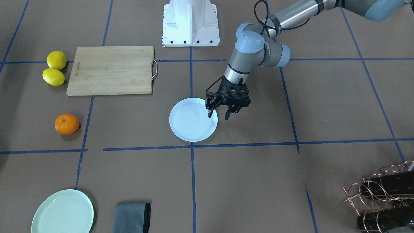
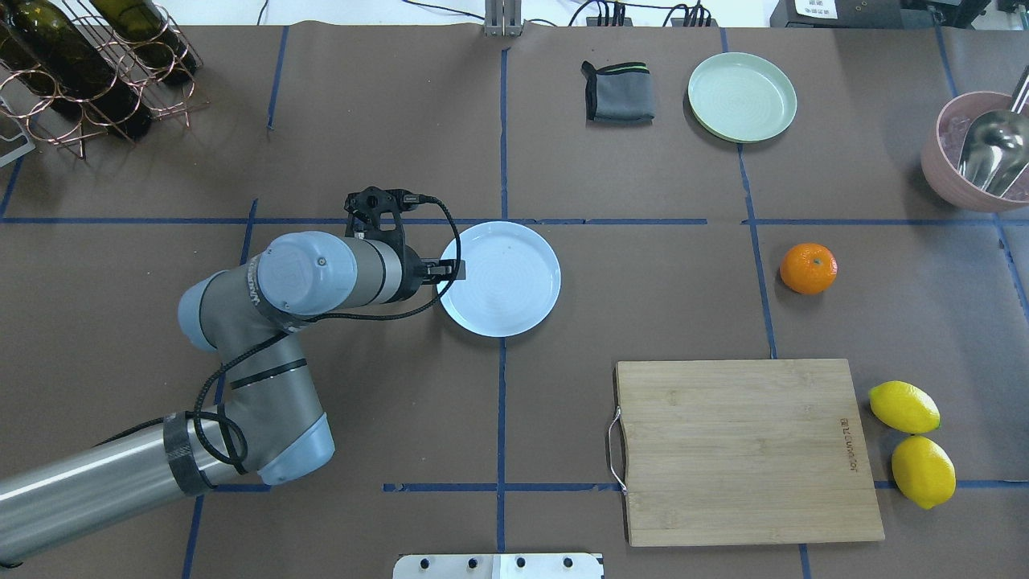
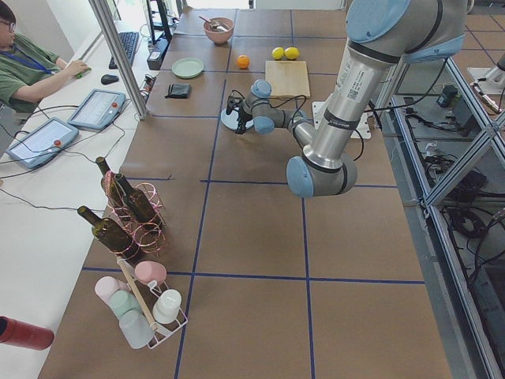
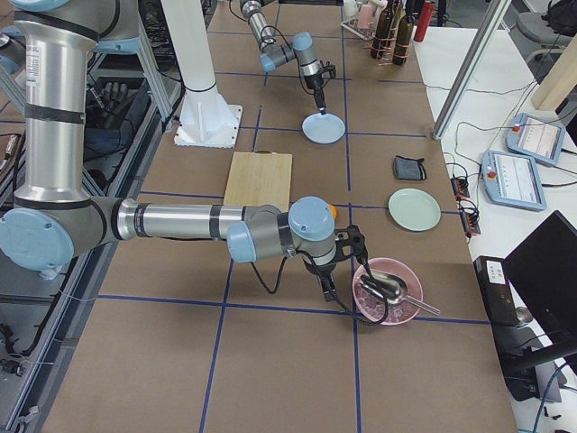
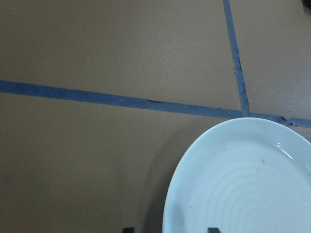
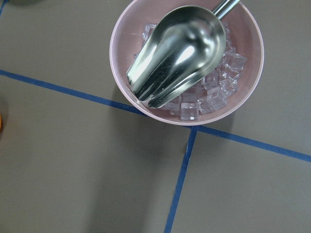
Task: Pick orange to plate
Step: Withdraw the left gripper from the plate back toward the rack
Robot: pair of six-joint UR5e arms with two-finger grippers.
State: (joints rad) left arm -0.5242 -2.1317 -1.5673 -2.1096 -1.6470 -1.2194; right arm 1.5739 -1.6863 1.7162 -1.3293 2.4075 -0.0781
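Observation:
The orange (image 1: 66,124) lies alone on the brown table, far from the white plate (image 1: 193,120) and untouched; from overhead the orange (image 2: 808,268) is well right of the plate (image 2: 500,278). My left gripper (image 1: 218,116) hangs open and empty over the plate's rim on the robot's left side, one finger above the plate, the other outside it. The left wrist view shows the plate (image 5: 243,184) at lower right. My right gripper (image 4: 326,287) appears in the exterior right view, beside a pink bowl; I cannot tell its state. An orange sliver (image 6: 1,121) shows in the right wrist view.
Two lemons (image 2: 912,434) lie beside a wooden cutting board (image 2: 744,450). A mint-green plate (image 2: 741,96) and a folded grey cloth (image 2: 617,91) sit at the far side. The pink bowl (image 6: 187,63) holds ice and a metal scoop. A bottle rack (image 2: 88,64) stands far left.

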